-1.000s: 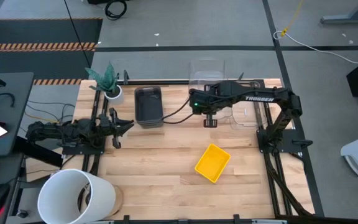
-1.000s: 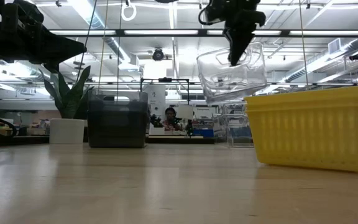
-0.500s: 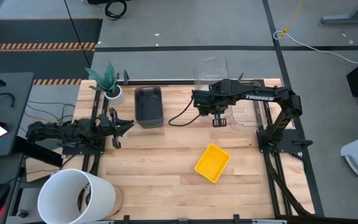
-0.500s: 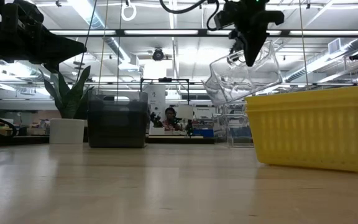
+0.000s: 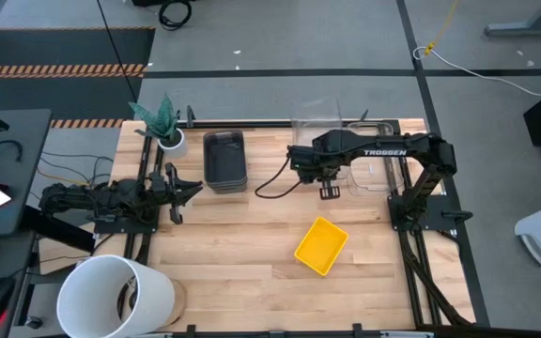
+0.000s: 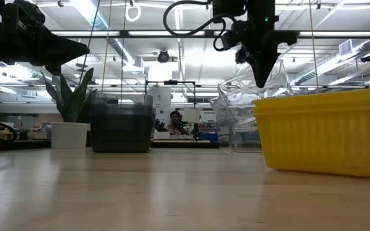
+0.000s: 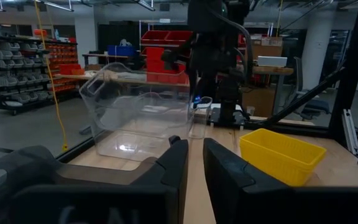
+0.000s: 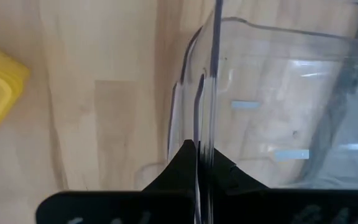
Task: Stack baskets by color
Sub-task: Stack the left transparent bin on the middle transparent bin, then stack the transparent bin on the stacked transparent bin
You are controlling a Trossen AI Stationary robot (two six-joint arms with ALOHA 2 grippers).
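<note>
My right gripper (image 5: 330,190) hangs over the table's far middle, shut on a clear basket (image 6: 239,96), which also shows in the left wrist view (image 7: 138,115). A dark grey basket (image 5: 224,160) stands on its base at the far left. A yellow basket (image 5: 321,246) lies at centre right. A second clear basket (image 5: 369,176) sits on the table under the right arm. My left gripper (image 7: 195,168) waits at the left edge, slightly open, with nothing between its fingers. My right gripper pinches one wall of the clear basket at its rim (image 8: 206,130), one finger inside and one outside. The fingers (image 8: 185,163) come from above, pointing steeply down. The basket hangs tilted below them, lifted clear of the table.
A small white plant pot (image 5: 170,141) stands at the far left corner. A big white bucket (image 5: 115,296) fills the near left corner. Bare wood lies between the grey basket and the yellow one. A black cable (image 5: 270,183) trails from the right arm.
My right gripper has sunk and shifted a little toward the table's right and near edges, rolling slightly. The clear basket has come down with it and tipped further, staying clear of the table.
</note>
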